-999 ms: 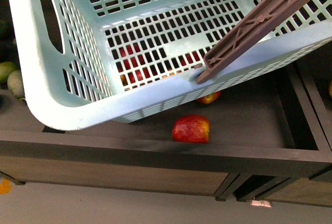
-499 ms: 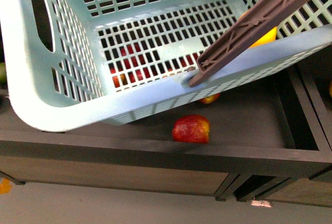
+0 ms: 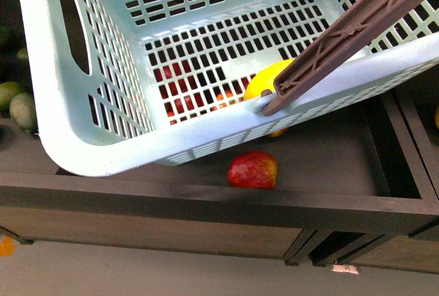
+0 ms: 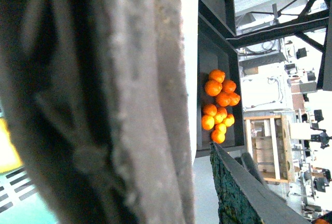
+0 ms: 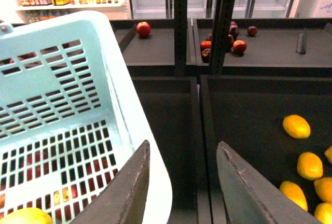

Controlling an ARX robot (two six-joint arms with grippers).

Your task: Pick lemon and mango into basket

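1. One lemon [image 3: 266, 80] already lies in the basket [image 3: 89, 152], on its floor at the near right, just behind the near rim. The foot of the brown handle [image 3: 357, 25] partly covers it.
2. No mango can be picked out with certainty. The yellow fruits [image 5: 296, 126] in the bin to the right may be lemons or mangoes, and I cannot tell which.
3. The basket hangs tilted over a dark bin [image 3: 329, 152], its near left corner lowest. A red apple [image 3: 252, 170] lies in the bin just below the near rim.
4. The right gripper [image 5: 182, 143] hovers beside the basket's right wall, over the bins, with its jaws spread and nothing between them.
5. Risks, as I judge them:
   - The tilt could send the lemon rolling across the slotted floor and shift the load.
   - The handle crosses the opening, so a mango let go above it could strike it and bounce out.
   - A swing of the basket could nudge the apple.
   - With so many similar yellow fruits, the wrong one could be taken.
6. Hard to make out:
   - A grey blur [image 4: 104, 105] fills most of the left wrist view, so I cannot tell whether the left gripper's jaws are spread or pinching.
   - A heap of oranges [image 4: 220, 105] shows clearly beyond the blur.
   - The basket's far end and right end are cut off in the front view.
   - The green fruits [image 3: 17, 104] at the far left are half hidden.
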